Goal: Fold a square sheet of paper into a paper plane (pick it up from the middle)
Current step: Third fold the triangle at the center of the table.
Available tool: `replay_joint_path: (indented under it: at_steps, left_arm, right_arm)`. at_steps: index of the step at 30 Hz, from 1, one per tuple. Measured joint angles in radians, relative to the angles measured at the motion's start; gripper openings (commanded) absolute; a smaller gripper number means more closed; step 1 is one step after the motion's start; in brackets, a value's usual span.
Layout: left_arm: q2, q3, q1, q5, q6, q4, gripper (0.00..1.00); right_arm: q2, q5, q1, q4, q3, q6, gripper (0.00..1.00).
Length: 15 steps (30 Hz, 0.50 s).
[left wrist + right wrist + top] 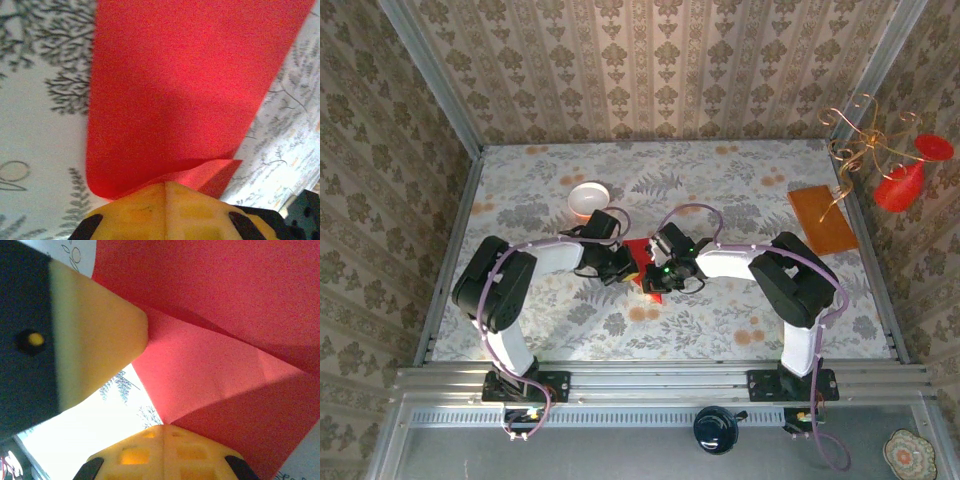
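Observation:
The square sheet of paper [640,250], bright red, lies folded over on itself at the middle of the table, and both arms cover most of it. My left gripper [628,266] comes in from the left and my right gripper [661,273] from the right, tip to tip over the paper. In the left wrist view the sheet [180,85] spreads ahead, and a folded flap runs into my shut left gripper [165,184]. The right wrist view has creased layers of the sheet [225,355] converging on my shut right gripper [164,426]. The left arm's yellow finger [100,330] touches the paper beside it. No paper plane shape can be made out.
A small white bowl [588,198] stands just behind the left arm. An orange-brown board [822,220] lies at the right edge, with a gold stand and red glass pieces [905,175] beyond it. Metal rails and patterned walls enclose the floral tabletop [720,320].

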Motion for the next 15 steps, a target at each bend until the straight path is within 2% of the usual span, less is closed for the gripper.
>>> replay_joint_path:
  at_steps: [15]
  left_arm:
    - [0.009,-0.01,0.012,0.004,0.003,0.01,0.06]
  right_arm:
    - [-0.01,-0.014,-0.008,-0.012,0.0,0.014,0.06]
